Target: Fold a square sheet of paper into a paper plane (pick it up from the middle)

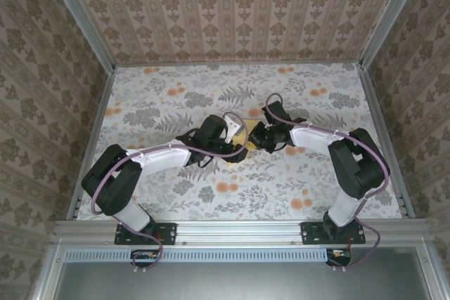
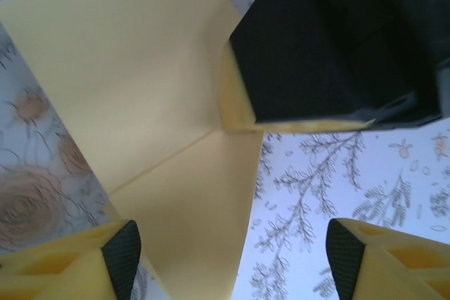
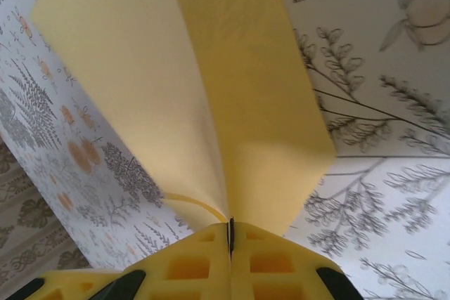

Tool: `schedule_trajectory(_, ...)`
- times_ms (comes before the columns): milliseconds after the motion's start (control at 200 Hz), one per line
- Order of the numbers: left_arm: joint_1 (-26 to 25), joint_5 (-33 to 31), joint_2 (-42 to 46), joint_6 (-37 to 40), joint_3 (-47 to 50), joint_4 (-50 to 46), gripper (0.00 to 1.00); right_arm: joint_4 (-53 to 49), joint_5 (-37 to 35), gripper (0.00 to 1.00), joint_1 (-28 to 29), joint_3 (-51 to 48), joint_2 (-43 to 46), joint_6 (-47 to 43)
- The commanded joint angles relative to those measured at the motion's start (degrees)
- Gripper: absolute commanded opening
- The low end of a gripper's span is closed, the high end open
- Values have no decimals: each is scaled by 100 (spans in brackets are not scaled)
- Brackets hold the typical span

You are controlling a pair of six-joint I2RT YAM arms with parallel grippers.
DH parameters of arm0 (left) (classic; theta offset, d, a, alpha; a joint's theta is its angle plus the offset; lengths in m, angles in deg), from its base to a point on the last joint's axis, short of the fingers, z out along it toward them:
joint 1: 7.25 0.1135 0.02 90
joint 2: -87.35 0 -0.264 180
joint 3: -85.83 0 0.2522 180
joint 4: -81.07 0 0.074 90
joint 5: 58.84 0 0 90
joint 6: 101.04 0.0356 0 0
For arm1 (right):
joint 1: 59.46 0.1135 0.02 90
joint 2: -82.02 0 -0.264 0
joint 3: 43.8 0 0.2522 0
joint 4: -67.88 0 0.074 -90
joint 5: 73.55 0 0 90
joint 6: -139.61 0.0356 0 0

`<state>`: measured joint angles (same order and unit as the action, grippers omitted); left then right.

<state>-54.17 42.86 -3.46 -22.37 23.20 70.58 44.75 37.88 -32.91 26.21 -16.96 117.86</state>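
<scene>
The square sheet of paper point(image 2: 140, 68) is pale yellow and bent along a straight crease into two flaps, held up off the table. My right gripper point(image 3: 230, 233) is shut on its folded edge, and the flaps point(image 3: 211, 89) fan out ahead of the fingers. In the left wrist view the right gripper point(image 2: 242, 114) pinches the paper at the crease's end. My left gripper point(image 2: 232, 265) is open, with the lower flap hanging between its fingers near the left pad point(image 2: 123, 258), untouched. From above, both grippers meet mid-table, left point(image 1: 236, 147), right point(image 1: 253, 137), with paper point(image 1: 242, 135) between them. A paper plane is out of view.
The table point(image 1: 176, 103) has a floral cloth with orange flower prints point(image 1: 226, 187). Patterned walls close it in on three sides, with metal posts point(image 1: 105, 68) at the back corners. A metal rail point(image 1: 232, 228) runs along the near edge by the arm bases.
</scene>
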Motion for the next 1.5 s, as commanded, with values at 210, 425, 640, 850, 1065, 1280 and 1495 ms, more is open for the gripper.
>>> schedule_trajectory(210, -63, -452, -67, 682, 434, 586, 66, 361, 524, 3, 35, 343, -394, 488)
schedule_trajectory(425, -89, -398, -416, 703, 416, 730, 62, 292, 511, 4, 35, 343, -354, 536)
schedule_trajectory(640, -159, -522, -684, 731, 405, 941, 56, 264, 573, 9, 35, 339, -320, 585)
schedule_trajectory(850, -187, -1067, -772, 826, 459, 1062, 38, 227, 627, 23, -13, 317, -261, 600)
schedule_trajectory(1065, -185, -1031, -720, 981, 579, 1125, 24, -117, 435, 40, -226, 284, 75, 333)
schedule_trajectory(1280, -171, -683, -722, 1125, 528, 1073, 11, -381, 252, 50, -505, 155, 462, 25)
schedule_trajectory(1495, 71, 190, -551, 658, 623, 1089, 7, -141, 307, 54, -716, -169, 854, -1060)
